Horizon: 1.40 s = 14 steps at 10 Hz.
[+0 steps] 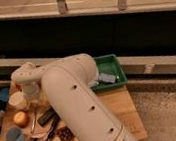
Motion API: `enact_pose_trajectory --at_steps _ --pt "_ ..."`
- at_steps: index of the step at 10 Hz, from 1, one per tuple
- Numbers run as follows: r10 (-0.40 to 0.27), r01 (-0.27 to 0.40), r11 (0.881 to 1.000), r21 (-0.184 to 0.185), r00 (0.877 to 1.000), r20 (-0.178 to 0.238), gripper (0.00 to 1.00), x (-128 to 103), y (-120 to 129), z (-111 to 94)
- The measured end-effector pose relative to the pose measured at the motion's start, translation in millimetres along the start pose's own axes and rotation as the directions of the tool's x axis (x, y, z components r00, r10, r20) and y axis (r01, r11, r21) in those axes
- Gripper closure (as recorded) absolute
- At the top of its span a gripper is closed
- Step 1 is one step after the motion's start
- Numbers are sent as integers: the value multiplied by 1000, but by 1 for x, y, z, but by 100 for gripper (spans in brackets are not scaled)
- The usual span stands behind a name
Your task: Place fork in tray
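The fork [33,120] is a slim silvery utensil lying on the wooden table [113,111], left of a black block [46,116]. The green tray [111,62] stands at the back right of the table, with a grey object [108,78] inside; my arm covers its left part. My white arm [76,102] sweeps from the bottom centre up and to the left. Its wrist bends down over the left side of the table. The gripper [33,100] hangs just above the fork's far end, mostly hidden by the wrist.
A cream cup [18,100], an orange ball [20,118], a blue bowl [13,134], a dark-handled tool [53,127] and a brown lumpy object [66,134] crowd the left of the table. A dark wall with a ledge runs behind.
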<state>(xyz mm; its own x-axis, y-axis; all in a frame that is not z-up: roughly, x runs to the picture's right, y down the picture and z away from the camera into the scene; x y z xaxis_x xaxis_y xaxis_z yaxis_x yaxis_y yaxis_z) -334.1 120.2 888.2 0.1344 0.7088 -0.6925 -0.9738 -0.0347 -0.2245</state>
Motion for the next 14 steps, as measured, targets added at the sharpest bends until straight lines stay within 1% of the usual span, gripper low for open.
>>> enact_pose_trajectory --at_steps 1,2,5,6,7,10,11,12,13,14 --pt "-8 8 1000 4 1000 17 35 -3 4 1" --pt "-20 19 1000 10 999 26 35 -4 9 3" --pt "-35 35 999 19 999 28 36 -9 13 10" --pt "-41 41 999 20 999 26 39 -8 16 11" --pt "-44 43 999 21 999 25 50 -7 16 12" --pt "-41 40 999 25 999 27 78 -9 11 9" --pt "-43 43 999 23 999 25 82 -7 14 10" --pt "-45 44 999 25 999 23 82 -7 14 10" --pt "-49 48 998 34 999 24 82 -7 14 11" --pt "-68 67 996 52 997 26 82 -4 20 16"
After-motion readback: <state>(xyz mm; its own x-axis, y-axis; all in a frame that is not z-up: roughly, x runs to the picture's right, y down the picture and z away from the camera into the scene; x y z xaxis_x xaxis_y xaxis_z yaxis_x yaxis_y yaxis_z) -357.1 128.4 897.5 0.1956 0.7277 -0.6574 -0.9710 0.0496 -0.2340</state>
